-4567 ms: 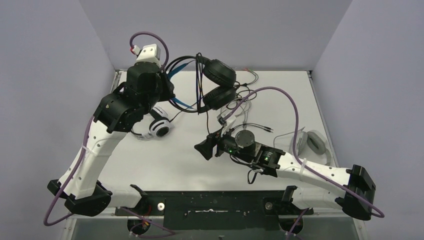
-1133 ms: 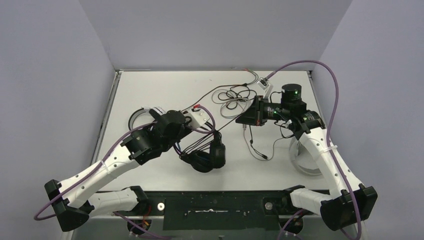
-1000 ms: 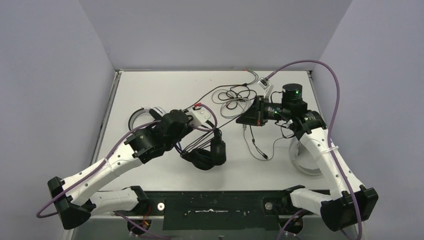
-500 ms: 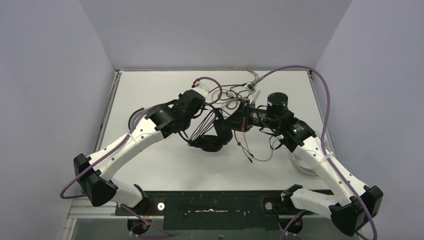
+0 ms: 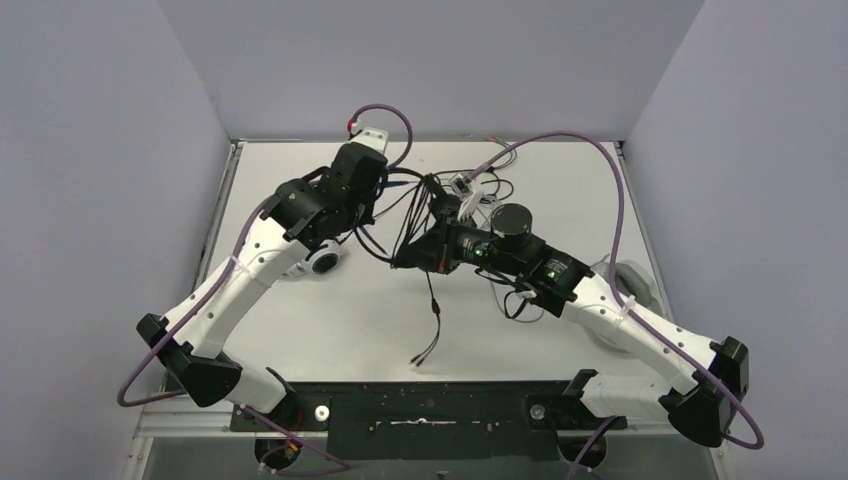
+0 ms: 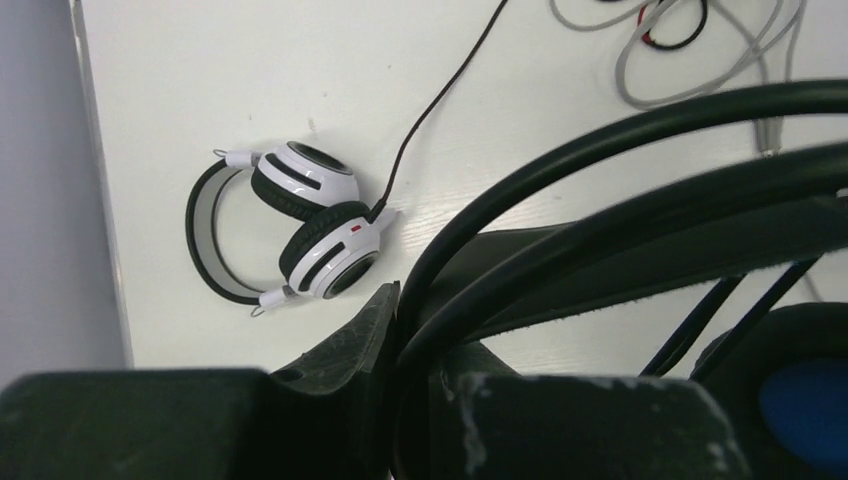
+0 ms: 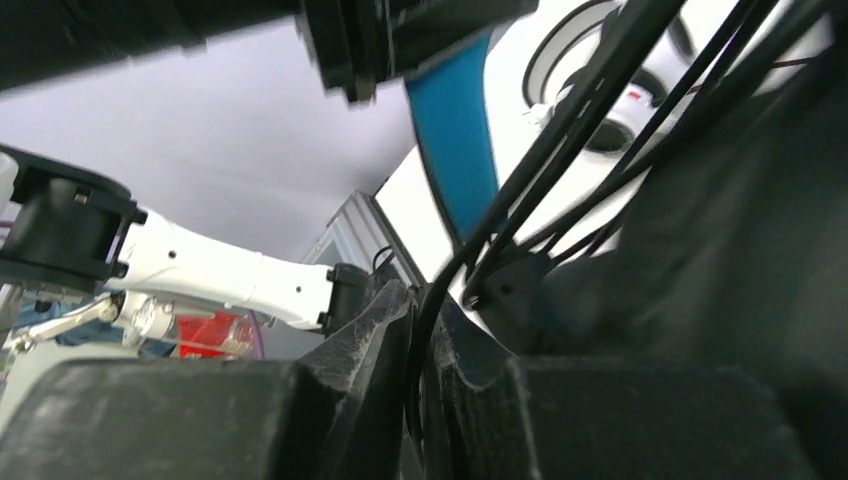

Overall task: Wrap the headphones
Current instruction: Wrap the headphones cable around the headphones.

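The black headphones [image 5: 437, 208] hang above the back middle of the table, and their blue-lined headband [image 7: 455, 130] shows in the right wrist view. My left gripper [image 5: 386, 192] is shut on the thin black headband bars [image 6: 520, 190]. My right gripper [image 5: 406, 258] sits just below and in front, its jaws pinched on the black cable [image 7: 428, 300]. The cable's free end [image 5: 432, 318] dangles toward the front. White headphones with black ear-cup centres [image 5: 322, 262] [image 6: 305, 225] lie under the left arm. Another pale headset [image 5: 632, 280] is partly hidden by the right arm.
A tangle of pale and dark cables [image 5: 482, 186] [image 6: 690, 45] lies at the back centre. Grey walls [image 5: 120, 150] close in the table on the left, back and right. The black mounting rail [image 5: 420, 405] runs along the near edge.
The left arm has carried the black headphones from the front middle up to the back. The right gripper has swung left to them and now pinches their cable, whose end trails forward.
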Controlling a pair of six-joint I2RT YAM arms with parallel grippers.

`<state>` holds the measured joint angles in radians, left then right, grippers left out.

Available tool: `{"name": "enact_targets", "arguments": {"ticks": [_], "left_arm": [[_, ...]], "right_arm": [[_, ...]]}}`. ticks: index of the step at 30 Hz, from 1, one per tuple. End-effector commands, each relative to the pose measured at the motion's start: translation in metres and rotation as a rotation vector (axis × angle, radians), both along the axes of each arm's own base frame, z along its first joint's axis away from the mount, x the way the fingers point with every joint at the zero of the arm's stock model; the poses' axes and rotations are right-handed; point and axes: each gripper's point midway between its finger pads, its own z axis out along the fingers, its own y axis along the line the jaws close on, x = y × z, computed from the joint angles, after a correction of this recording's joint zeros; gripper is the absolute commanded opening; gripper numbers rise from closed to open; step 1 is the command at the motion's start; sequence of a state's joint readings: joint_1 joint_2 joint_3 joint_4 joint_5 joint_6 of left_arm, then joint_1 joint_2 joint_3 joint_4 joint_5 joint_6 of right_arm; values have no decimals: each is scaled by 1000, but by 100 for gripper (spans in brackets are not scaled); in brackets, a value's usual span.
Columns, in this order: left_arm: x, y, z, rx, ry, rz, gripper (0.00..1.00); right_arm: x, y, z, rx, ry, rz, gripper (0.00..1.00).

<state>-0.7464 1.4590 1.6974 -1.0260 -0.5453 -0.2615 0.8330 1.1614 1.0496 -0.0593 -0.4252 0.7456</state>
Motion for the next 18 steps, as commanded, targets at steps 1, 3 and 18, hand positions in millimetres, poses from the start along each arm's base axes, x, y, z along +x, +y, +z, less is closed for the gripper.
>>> {"name": "enact_targets", "arguments": {"ticks": [1,3,18], "left_arm": [[25,-11,69,-369,-156,119,0],[25,-13,78,-442,-159,112,0],[4,-7,130,-599,-220,63,0]], "right_arm": [[-21,17,33,84,-95,76,13],[-25,18,30,89,-107,82,17],[-11,8,-37,-74,-117,4,50]]}}
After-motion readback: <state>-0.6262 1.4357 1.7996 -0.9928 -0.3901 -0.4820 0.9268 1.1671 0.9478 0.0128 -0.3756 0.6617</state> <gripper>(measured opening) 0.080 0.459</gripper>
